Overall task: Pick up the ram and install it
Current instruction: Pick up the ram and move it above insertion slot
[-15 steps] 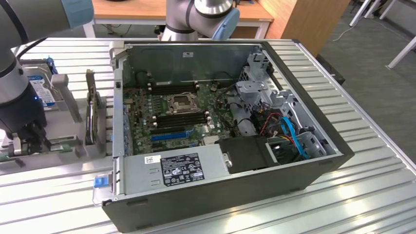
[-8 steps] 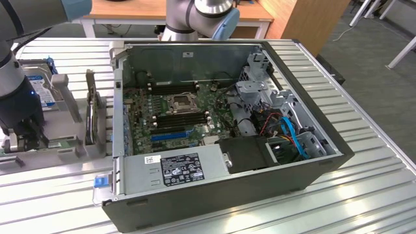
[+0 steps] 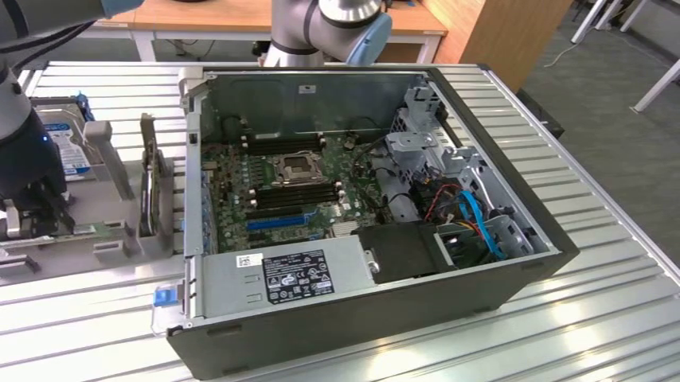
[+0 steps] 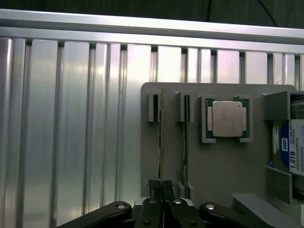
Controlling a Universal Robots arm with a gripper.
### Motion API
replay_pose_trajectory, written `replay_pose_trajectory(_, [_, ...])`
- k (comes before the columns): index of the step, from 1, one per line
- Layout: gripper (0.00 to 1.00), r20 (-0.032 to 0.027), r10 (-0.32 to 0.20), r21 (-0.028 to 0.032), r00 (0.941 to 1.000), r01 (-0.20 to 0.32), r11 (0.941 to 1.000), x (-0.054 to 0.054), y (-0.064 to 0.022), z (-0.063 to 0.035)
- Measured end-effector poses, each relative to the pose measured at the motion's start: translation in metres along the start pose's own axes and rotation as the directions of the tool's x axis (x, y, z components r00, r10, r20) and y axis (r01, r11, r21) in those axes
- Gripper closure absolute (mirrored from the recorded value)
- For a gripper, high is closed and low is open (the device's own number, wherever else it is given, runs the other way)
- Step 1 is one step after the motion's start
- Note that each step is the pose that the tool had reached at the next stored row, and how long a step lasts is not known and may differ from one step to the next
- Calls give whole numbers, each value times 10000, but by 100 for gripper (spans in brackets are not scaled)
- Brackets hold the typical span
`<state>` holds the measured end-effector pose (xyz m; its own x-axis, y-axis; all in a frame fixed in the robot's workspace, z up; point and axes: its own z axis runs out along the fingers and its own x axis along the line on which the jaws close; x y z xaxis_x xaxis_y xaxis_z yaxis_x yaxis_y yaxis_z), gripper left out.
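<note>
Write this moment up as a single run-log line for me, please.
step: pick up ram | jaws: shut on ram | ram: on edge in grey holder slot | case: open, ram not yet installed

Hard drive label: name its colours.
Blue and white with dark print; the hard drive label shows best in the wrist view.

Ribbed aluminium table (image 3: 595, 318): bright parallel slats, with a raised rail along the far edge. At its middle, directly on the slats, an open computer case (image 3: 425, 314), dark-walled, laid on its side with the open face up and the long axis running from roughly nine o'clock to three o'clock. At nine o'clock of the case, just beside it, a flat grey holder plate (image 3: 117, 171) with upright slotted posts. Seen from the wrist, the plate's rounded corner flat on the slats.
</note>
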<state>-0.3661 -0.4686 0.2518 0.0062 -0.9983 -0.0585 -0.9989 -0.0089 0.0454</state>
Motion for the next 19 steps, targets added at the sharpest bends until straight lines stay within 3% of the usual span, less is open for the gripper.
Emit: replay_pose_trajectory(19, [88,-32,16,1,10000,-16,10000,-30,20,-496])
